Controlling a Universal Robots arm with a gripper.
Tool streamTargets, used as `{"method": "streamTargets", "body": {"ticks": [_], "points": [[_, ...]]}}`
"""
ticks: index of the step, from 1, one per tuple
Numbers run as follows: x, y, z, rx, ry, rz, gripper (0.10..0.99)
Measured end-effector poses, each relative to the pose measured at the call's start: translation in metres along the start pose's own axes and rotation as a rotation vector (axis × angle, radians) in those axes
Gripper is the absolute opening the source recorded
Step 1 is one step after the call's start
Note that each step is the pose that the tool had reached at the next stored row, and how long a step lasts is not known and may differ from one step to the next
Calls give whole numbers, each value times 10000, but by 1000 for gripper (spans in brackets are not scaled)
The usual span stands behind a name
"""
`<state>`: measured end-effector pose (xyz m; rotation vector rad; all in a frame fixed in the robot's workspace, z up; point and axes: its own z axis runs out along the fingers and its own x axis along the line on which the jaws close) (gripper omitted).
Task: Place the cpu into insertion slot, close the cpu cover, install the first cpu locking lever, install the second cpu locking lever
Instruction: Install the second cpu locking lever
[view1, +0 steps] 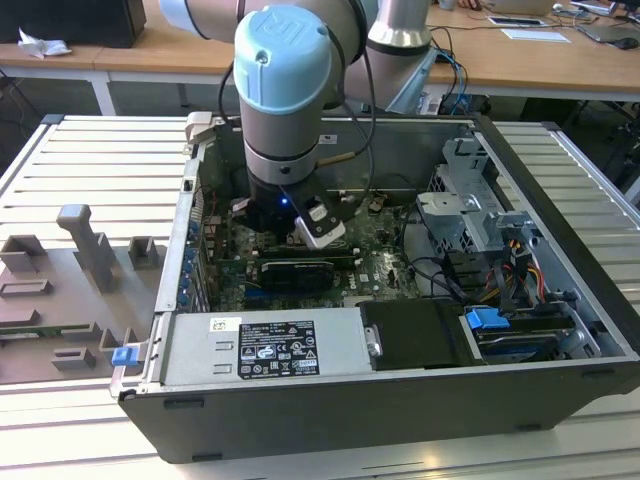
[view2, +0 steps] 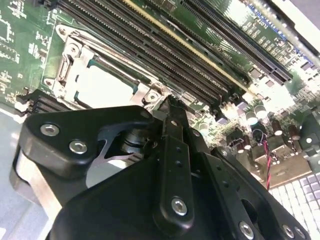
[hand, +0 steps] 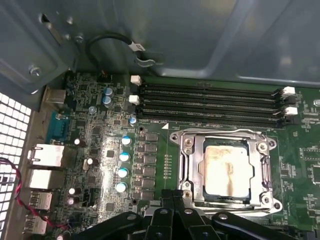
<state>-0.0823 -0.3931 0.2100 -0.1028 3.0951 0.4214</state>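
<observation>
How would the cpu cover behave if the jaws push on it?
The cpu cover looks like thin silvery metal, so probably stiff yet bendable under force. It lies flat around the cpu, apparently hinged, so likely to pivot rather than slide. Its smooth surface may be slippery.

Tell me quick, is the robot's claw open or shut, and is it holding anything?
Gripper: shut, fingertips pressed together and holding nothing, right beside the cpu cover, which lies closed over the cpu.
</observation>
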Motion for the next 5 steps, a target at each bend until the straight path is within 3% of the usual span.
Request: {"method": "streamTargets", "body": {"ticks": [5], "points": [[-3, 25, -90, 0, 0, -1, 106]]}}
